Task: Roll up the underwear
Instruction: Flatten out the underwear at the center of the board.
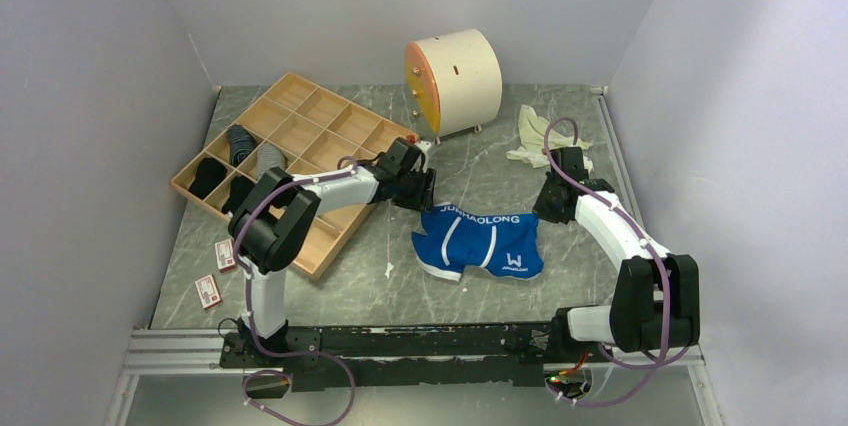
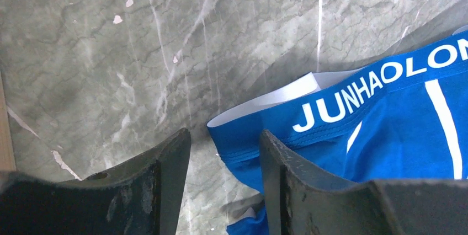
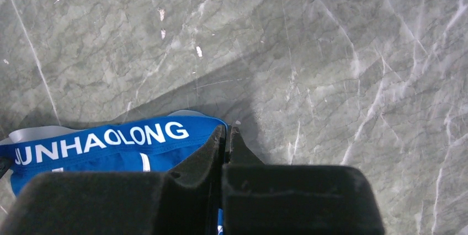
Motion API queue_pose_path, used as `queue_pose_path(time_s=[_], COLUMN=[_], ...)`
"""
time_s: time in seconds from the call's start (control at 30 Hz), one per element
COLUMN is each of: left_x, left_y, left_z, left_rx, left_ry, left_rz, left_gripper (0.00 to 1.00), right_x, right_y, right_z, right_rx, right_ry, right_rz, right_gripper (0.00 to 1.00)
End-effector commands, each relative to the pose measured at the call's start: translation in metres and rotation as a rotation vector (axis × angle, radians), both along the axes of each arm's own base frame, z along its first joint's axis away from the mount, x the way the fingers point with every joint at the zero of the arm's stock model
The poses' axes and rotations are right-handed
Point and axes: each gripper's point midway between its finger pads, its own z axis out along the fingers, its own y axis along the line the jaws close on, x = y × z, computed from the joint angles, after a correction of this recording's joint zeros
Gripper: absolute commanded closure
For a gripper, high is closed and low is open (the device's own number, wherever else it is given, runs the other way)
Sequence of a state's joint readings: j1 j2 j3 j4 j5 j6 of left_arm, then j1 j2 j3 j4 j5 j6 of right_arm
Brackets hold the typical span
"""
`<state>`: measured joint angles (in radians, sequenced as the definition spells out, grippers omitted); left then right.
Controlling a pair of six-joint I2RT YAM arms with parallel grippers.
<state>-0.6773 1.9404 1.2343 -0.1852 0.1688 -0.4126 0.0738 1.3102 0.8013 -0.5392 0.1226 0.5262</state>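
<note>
Over the underwear (image 1: 480, 241), left pincer (image 2: 224, 144) half-open (right pincer (image 3: 226, 135) clamps its waistband).

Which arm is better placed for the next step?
Left arm, likely: open jaws at a waistband corner of the underwear, ready to pinch; the right arm has its jaws shut on the other.

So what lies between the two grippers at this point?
The blue underwear. In the top view its JUNHAOLONG waistband spans the stretch from the left gripper to the right gripper. Nothing else lies there.

left arm (image 1: 335, 186): reaching forward, jaws apart | right arm (image 1: 610, 221): jaws closed
</note>
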Motion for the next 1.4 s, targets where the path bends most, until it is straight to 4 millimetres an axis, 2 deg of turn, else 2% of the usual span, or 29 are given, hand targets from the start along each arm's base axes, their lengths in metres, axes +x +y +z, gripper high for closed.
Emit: queue_pose_path(time_s=[0.0, 0.2, 0.33, 0.43, 0.5, 0.57, 0.63, 0.73, 0.8, 0.9, 1.0, 1.13, 1.2, 1.3, 1.37], left_x=[-0.012, -0.027, -0.027, -0.029, -0.029, -0.027, -0.022, -0.014, -0.012, -0.013, -0.028, -0.062, -0.081, -0.109, -0.128], left_y=[-0.004, 0.004, 0.008, 0.011, 0.016, 0.011, -0.001, -0.025, -0.033, -0.026, -0.008, 0.017, 0.026, 0.039, 0.048], left_z=[-0.014, -0.02, -0.026, -0.035, -0.039, -0.035, -0.015, 0.041, 0.085, 0.147, 0.188, 0.227, 0.239, 0.256, 0.258], left_rx=[0.093, 0.19, 0.284, 0.35, 0.386, 0.368, 0.309, 0.16, 0.075, -0.002, -0.042, -0.134, -0.178, -0.224, -0.226], left_ry=[0.001, -0.008, -0.046, -0.051, -0.055, -0.066, -0.096, -0.169, -0.224, -0.332, -0.396, -0.441, -0.442, -0.442, -0.406], left_rz=[-0.036, -0.016, 0.002, 0.014, 0.029, 0.021, 0.017, -0.006, -0.01, -0.002, -0.011, -0.034, -0.057, -0.08, -0.096], left_gripper=[0.46, 0.46, 0.48, 0.57, 0.67, 0.8, 0.94, 0.95, 0.95, 0.95, 0.95, 0.95, 0.95, 0.95, 0.95], right_x=[0.014, 0.016, 0.017, 0.018, 0.019, 0.022, 0.026, 0.029, 0.028, 0.02, 0.004, -0.029, -0.051, -0.085, -0.106], right_y=[0.003, 0.003, 0.005, 0.004, 0.004, 0.006, 0.01, 0.019, 0.02, 0.024, 0.032, 0.052, 0.064, 0.071, 0.075], right_z=[0.018, 0.024, 0.026, 0.029, 0.031, 0.034, 0.041, 0.058, 0.077, 0.12, 0.157, 0.194, 0.209, 0.225, 0.237], right_rx=[0.01, 0.013, 0.019, 0.013, 0.012, 0.022, 0.038, 0.076, 0.086, 0.115, 0.162, 0.25, 0.308, 0.348, 0.366], right_ry=[-0.06, -0.074, -0.081, -0.086, -0.089, -0.097, -0.112, -0.144, -0.184, -0.299, -0.406, -0.505, -0.545, -0.586, -0.619], right_rz=[0.028, 0.027, 0.032, 0.034, 0.033, 0.044, 0.062, 0.097, 0.098, 0.104, 0.131, 0.236, 0.304, 0.348, 0.383], right_gripper=[1.0, 1.0, 1.0, 1.0, 1.0, 1.0, 1.0, 1.0, 1.0, 1.0, 1.0, 1.0, 1.0, 1.0, 1.0])
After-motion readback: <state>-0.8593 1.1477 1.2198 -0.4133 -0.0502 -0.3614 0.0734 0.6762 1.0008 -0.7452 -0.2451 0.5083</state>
